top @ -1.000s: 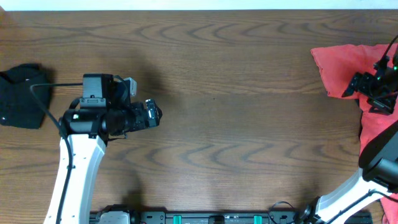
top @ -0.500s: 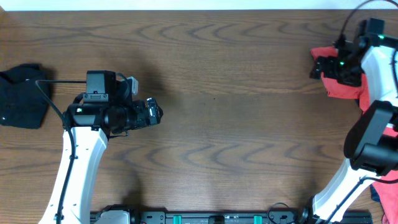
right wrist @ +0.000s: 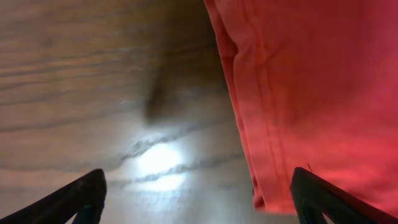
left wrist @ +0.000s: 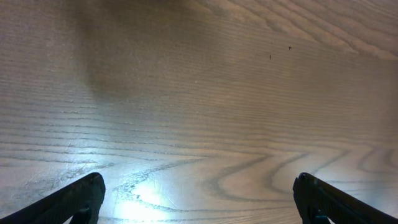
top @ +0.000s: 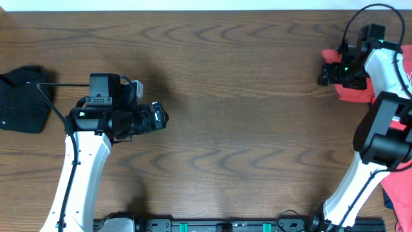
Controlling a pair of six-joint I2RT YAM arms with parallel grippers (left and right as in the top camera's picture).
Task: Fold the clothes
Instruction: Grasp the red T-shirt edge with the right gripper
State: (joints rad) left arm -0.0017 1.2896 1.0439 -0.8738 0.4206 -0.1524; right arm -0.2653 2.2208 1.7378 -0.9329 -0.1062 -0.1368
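A: What surface is it?
B: A brown wood-grain table point(top: 244, 142). A white strip point(top: 193, 5) runs beyond its far edge.
A: And the clothes?
B: The soft coral-red T-shirt point(top: 354, 95) lies at the right edge, and the black cloth bundle point(top: 22, 106) at the far left.
A: The grippers?
B: Both are spread wide and grip nothing. The right gripper point(top: 327, 72) is over the shirt's hem, the left gripper point(top: 161, 116) over bare wood.

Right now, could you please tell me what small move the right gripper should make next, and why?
Probably lower the right gripper onto the coral-red T-shirt and close on its hemmed edge. Its jaws stand open over the table, and that edge lies between them, toward one side and not yet gripped, so a short descent looks enough.
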